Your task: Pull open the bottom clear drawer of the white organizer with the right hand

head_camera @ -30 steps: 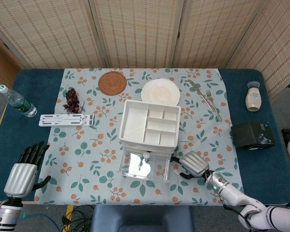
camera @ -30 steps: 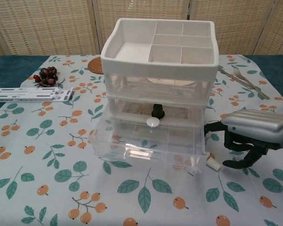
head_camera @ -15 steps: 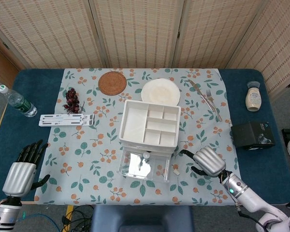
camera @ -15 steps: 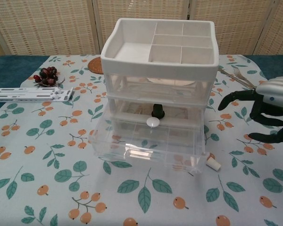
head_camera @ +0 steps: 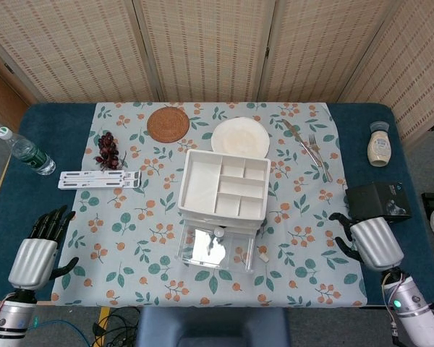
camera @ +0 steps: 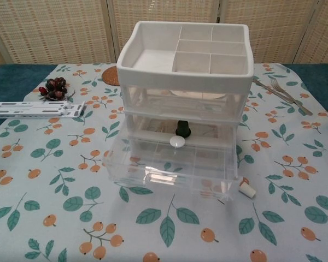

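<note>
The white organizer [head_camera: 224,186] stands mid-table with an open compartment tray on top. Its bottom clear drawer [head_camera: 215,247] sticks out toward the front edge; the chest view shows that drawer [camera: 172,164] pulled forward, a white-capped black object at its back. My right hand [head_camera: 372,242] is off to the right above the blue cloth, well away from the drawer, holding nothing, fingers loosely apart. My left hand [head_camera: 36,256] hovers at the front left, fingers spread, empty. Neither hand shows in the chest view.
A small white piece [camera: 246,190] lies by the drawer's right corner. A black box [head_camera: 378,201] sits just behind my right hand, a jar [head_camera: 379,144] beyond it. Plate [head_camera: 240,137], woven coaster [head_camera: 168,123], cutlery [head_camera: 311,148], grapes [head_camera: 107,150], white strip [head_camera: 99,178], bottle [head_camera: 25,152].
My right hand has drawn away from the drawer's right side, moving rightward over the blue cloth and out of the chest view. The drawer stays pulled out.
</note>
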You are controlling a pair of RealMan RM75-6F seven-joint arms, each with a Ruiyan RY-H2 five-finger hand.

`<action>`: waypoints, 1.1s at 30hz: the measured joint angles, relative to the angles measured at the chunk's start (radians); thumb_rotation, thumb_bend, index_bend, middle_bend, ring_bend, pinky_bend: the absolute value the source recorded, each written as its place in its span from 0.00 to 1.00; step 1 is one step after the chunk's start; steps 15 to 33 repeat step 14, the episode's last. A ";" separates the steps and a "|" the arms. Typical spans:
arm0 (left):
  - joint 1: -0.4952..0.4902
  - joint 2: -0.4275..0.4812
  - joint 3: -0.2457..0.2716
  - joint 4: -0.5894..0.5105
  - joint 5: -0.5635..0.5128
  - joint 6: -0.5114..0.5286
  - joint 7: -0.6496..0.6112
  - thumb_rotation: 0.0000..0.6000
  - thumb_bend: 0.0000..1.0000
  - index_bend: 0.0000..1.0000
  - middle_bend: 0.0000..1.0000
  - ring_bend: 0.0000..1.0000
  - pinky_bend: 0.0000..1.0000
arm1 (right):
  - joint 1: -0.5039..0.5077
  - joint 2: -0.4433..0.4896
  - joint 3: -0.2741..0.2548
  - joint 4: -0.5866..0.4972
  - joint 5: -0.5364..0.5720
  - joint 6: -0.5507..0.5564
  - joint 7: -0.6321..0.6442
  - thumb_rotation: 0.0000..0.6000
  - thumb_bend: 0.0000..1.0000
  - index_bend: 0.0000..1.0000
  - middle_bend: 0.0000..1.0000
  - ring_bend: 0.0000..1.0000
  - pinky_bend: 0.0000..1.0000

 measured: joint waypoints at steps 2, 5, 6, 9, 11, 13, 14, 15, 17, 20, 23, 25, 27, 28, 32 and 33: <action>0.000 -0.001 0.000 -0.001 0.003 0.003 0.001 1.00 0.20 0.02 0.00 0.05 0.09 | -0.034 0.005 0.004 -0.003 0.014 0.033 0.001 1.00 0.36 0.21 0.45 0.39 0.52; 0.004 -0.005 0.000 -0.004 0.003 0.011 -0.001 1.00 0.20 0.02 0.00 0.05 0.09 | -0.078 0.015 0.007 -0.013 0.036 0.067 0.003 1.00 0.36 0.18 0.39 0.30 0.40; 0.005 -0.005 0.002 -0.004 0.004 0.013 -0.001 1.00 0.20 0.02 0.00 0.05 0.09 | -0.089 0.016 0.008 -0.014 0.043 0.076 0.004 1.00 0.36 0.18 0.37 0.28 0.37; 0.008 -0.006 0.007 -0.007 0.009 0.016 0.000 1.00 0.20 0.03 0.00 0.05 0.09 | -0.124 0.015 0.011 -0.012 0.059 0.095 0.018 1.00 0.36 0.17 0.34 0.25 0.34; 0.010 -0.007 0.009 -0.008 0.012 0.019 -0.001 1.00 0.20 0.03 0.00 0.05 0.09 | -0.142 0.011 0.012 -0.004 0.061 0.104 0.032 1.00 0.36 0.17 0.34 0.24 0.32; 0.011 -0.008 0.010 -0.007 0.015 0.022 -0.002 1.00 0.20 0.03 0.00 0.05 0.09 | -0.152 0.007 0.015 0.004 0.059 0.107 0.044 1.00 0.36 0.17 0.34 0.24 0.32; 0.011 -0.009 0.010 -0.006 0.015 0.022 -0.003 1.00 0.20 0.02 0.00 0.05 0.09 | -0.153 0.006 0.016 0.006 0.058 0.106 0.048 1.00 0.36 0.17 0.34 0.24 0.32; 0.011 -0.009 0.010 -0.006 0.015 0.022 -0.003 1.00 0.20 0.02 0.00 0.05 0.09 | -0.153 0.006 0.016 0.006 0.058 0.106 0.048 1.00 0.36 0.17 0.34 0.24 0.32; 0.011 -0.009 0.010 -0.006 0.015 0.022 -0.003 1.00 0.20 0.02 0.00 0.05 0.09 | -0.153 0.006 0.016 0.006 0.058 0.106 0.048 1.00 0.36 0.17 0.34 0.24 0.32; 0.011 -0.009 0.010 -0.006 0.015 0.022 -0.003 1.00 0.20 0.02 0.00 0.05 0.09 | -0.153 0.006 0.016 0.006 0.058 0.106 0.048 1.00 0.36 0.17 0.34 0.24 0.32; 0.011 -0.009 0.010 -0.006 0.015 0.022 -0.003 1.00 0.20 0.02 0.00 0.05 0.09 | -0.153 0.006 0.016 0.006 0.058 0.106 0.048 1.00 0.36 0.17 0.34 0.24 0.32; 0.011 -0.009 0.010 -0.006 0.015 0.022 -0.003 1.00 0.20 0.02 0.00 0.05 0.09 | -0.153 0.006 0.016 0.006 0.058 0.106 0.048 1.00 0.36 0.17 0.34 0.24 0.32; 0.011 -0.009 0.010 -0.006 0.015 0.022 -0.003 1.00 0.20 0.02 0.00 0.05 0.09 | -0.153 0.006 0.016 0.006 0.058 0.106 0.048 1.00 0.36 0.17 0.34 0.24 0.32; 0.011 -0.009 0.010 -0.006 0.015 0.022 -0.003 1.00 0.20 0.02 0.00 0.05 0.09 | -0.153 0.006 0.016 0.006 0.058 0.106 0.048 1.00 0.36 0.17 0.34 0.24 0.32; 0.011 -0.009 0.010 -0.006 0.015 0.022 -0.003 1.00 0.20 0.02 0.00 0.05 0.09 | -0.153 0.006 0.016 0.006 0.058 0.106 0.048 1.00 0.36 0.17 0.34 0.24 0.32; 0.011 -0.009 0.010 -0.006 0.015 0.022 -0.003 1.00 0.20 0.02 0.00 0.05 0.09 | -0.153 0.006 0.016 0.006 0.058 0.106 0.048 1.00 0.36 0.17 0.34 0.24 0.32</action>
